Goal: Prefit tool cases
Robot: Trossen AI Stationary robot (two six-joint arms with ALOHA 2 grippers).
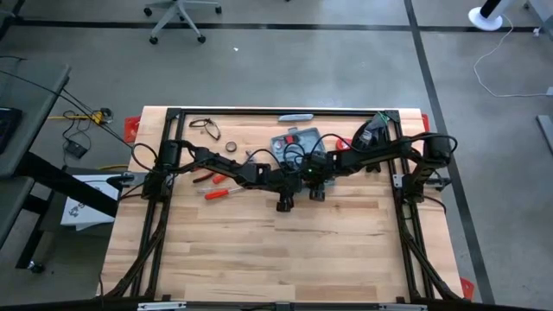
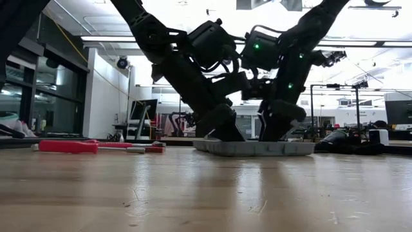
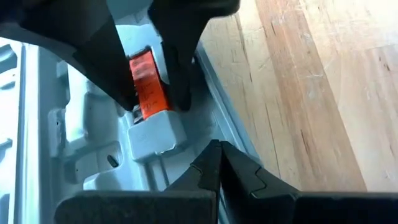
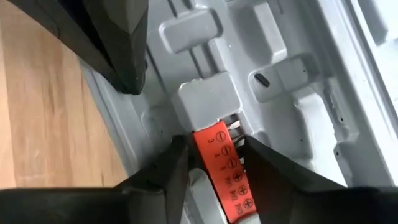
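Tool case (image 1: pixel 296 142): blue-grey moulded plastic, lying open and flat near the table's far edge, long axis running along that edge.
Right gripper (image 4: pixel 214 155): fingers closing around an orange bit holder (image 4: pixel 225 168) seated in the case.
Left gripper (image 3: pixel 219 163): jaws pressed together, hovering just beside it.
Nearby: red-handled tools (image 1: pixel 218 184) lying toward the left edge of the wooden table (image 1: pixel 268 250).

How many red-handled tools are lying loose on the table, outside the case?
2: one beside the left arm, another just nearer the table's front. The arms may hide more.
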